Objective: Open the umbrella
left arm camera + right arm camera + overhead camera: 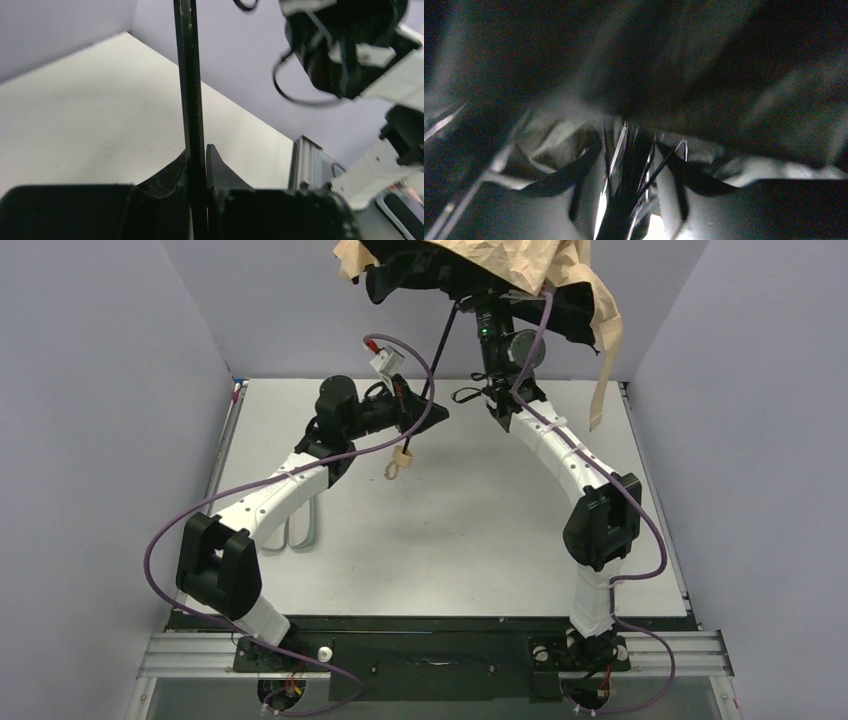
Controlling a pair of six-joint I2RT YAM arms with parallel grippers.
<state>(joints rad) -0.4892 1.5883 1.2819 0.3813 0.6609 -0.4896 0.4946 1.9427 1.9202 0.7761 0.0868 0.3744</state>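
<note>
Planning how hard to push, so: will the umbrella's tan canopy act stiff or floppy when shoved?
Probably floppy: the canopy hangs crumpled, one flap drooping low. The shaft looks straight and rigid where the left gripper pinches it, so it likely carries a push. The thin ribs may bend easily.

Tan, black-lined umbrella (500,265) aloft, canopy seemingly half-spread, thin black shaft aslant down to the left.
</note>
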